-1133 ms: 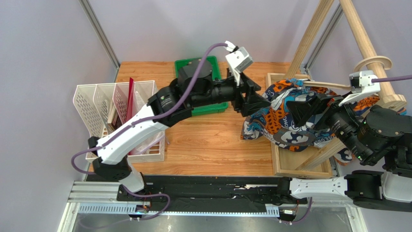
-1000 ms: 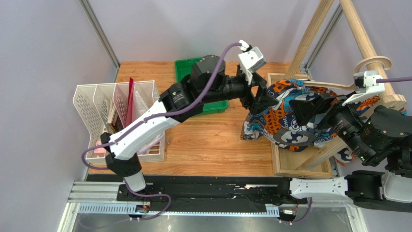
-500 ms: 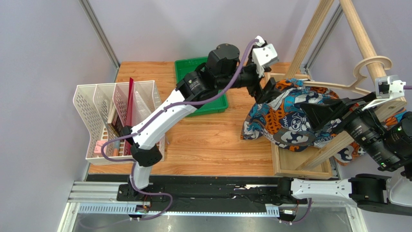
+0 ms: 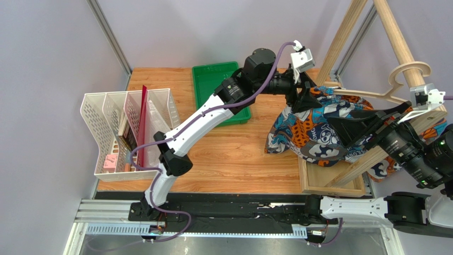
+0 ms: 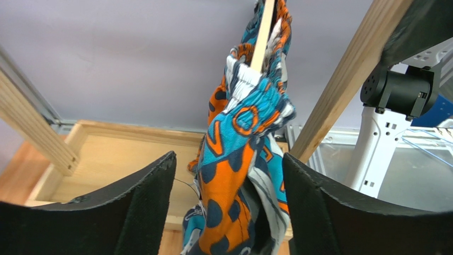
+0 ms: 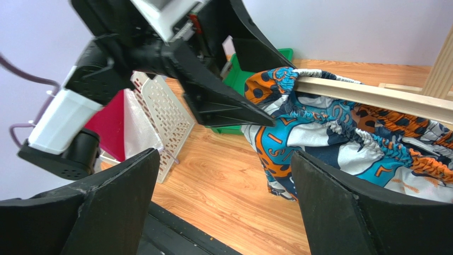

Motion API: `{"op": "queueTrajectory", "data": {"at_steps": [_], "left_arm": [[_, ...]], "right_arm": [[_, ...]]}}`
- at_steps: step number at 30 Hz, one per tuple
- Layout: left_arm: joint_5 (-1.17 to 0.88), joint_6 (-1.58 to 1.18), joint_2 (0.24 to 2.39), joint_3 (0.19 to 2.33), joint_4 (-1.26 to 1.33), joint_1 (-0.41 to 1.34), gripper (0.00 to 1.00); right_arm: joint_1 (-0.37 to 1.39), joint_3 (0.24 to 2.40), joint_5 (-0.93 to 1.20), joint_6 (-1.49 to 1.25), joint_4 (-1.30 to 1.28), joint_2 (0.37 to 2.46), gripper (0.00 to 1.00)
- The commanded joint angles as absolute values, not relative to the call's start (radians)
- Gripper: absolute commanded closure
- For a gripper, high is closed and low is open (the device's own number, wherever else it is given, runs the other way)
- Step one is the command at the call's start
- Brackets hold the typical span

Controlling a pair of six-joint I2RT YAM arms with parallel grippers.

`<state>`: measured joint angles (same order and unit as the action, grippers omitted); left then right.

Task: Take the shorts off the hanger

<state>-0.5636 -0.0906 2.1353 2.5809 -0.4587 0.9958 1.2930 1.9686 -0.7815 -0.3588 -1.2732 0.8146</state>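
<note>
The patterned shorts (image 4: pixel 308 133) hang bunched on the light-wood hanger (image 4: pixel 396 79), above the wooden base frame and the table. My left gripper (image 4: pixel 304 100) is open at the shorts' upper left end. In the left wrist view the jaws (image 5: pixel 228 159) stand on either side of the hanging cloth (image 5: pixel 239 175) without pinching it, and the hanger bar (image 5: pixel 263 32) runs up out of the waistband. My right gripper (image 4: pixel 343 125) is open and empty above the shorts' middle. Its wrist view shows the shorts (image 6: pixel 329 138) and the hanger bar (image 6: pixel 372 95) ahead.
A green tray (image 4: pixel 204 79) lies at the back of the table. A white file rack (image 4: pixel 127 127) stands at the left. Thick wooden rack beams (image 4: pixel 345 37) rise at the right over a wooden base frame (image 4: pixel 329 186).
My left arm has stretched right and back, bringing its open jaws round the shorts' upper left end. My right arm has moved only a little to the right, and the hanger hook has shifted slightly.
</note>
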Motion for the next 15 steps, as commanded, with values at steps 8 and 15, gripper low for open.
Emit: {"op": "queueTrajectory", "data": {"at_steps": [8,15], "left_arm": [[-0.603,-0.221,2.131,2.574,-0.353,0.997,0.85],[-0.580,-0.360,2.083,2.560,-0.302,0.996,1.00]], "right_arm": [[1.296,1.931,-0.755,-0.354,-1.218,0.790,0.00],[1.296,1.904,-0.765,-0.357,-1.206,0.775,0.00]]}}
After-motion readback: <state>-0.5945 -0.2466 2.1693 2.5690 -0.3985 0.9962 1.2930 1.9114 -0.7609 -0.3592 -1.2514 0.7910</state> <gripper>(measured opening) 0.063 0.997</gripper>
